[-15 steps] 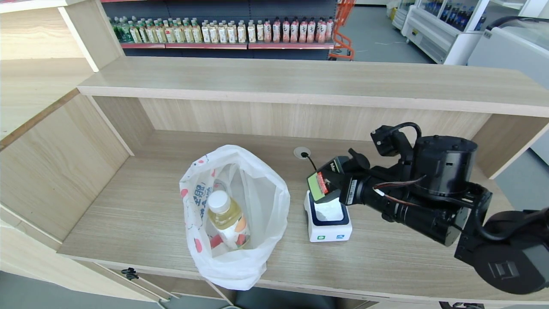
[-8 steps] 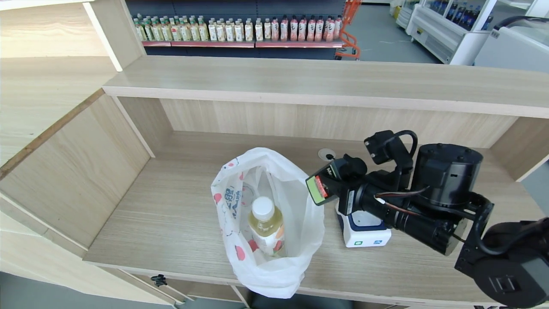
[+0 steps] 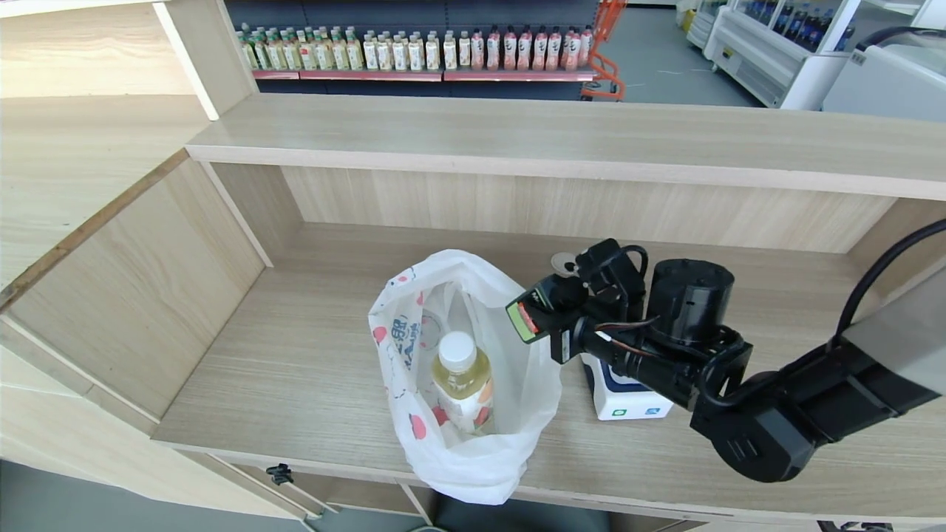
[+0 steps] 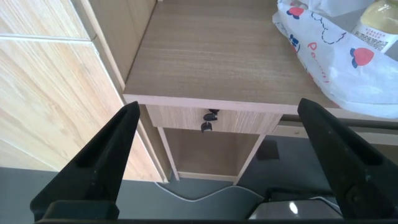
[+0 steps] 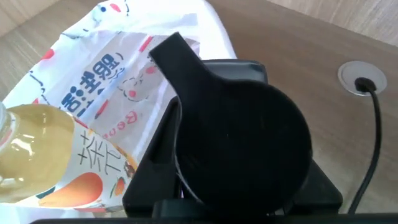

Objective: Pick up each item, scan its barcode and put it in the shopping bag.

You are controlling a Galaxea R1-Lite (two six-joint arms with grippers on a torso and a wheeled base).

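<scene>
Centre frame in the head view, the right gripper [image 3: 545, 316] is clenched on a small dark box [image 3: 526, 323] with a green-and-red end. It holds the box over the right rim of the white shopping bag [image 3: 414, 355]. A capped bottle [image 3: 461, 373] of yellow drink stands inside the bag. A white scanner [image 3: 627, 400] sits on the wooden counter [image 3: 295, 355] just right of the bag, partly behind the arm. The left gripper [image 4: 219, 118] hangs off the counter's front edge, fingers spread, grasping nothing.
</scene>
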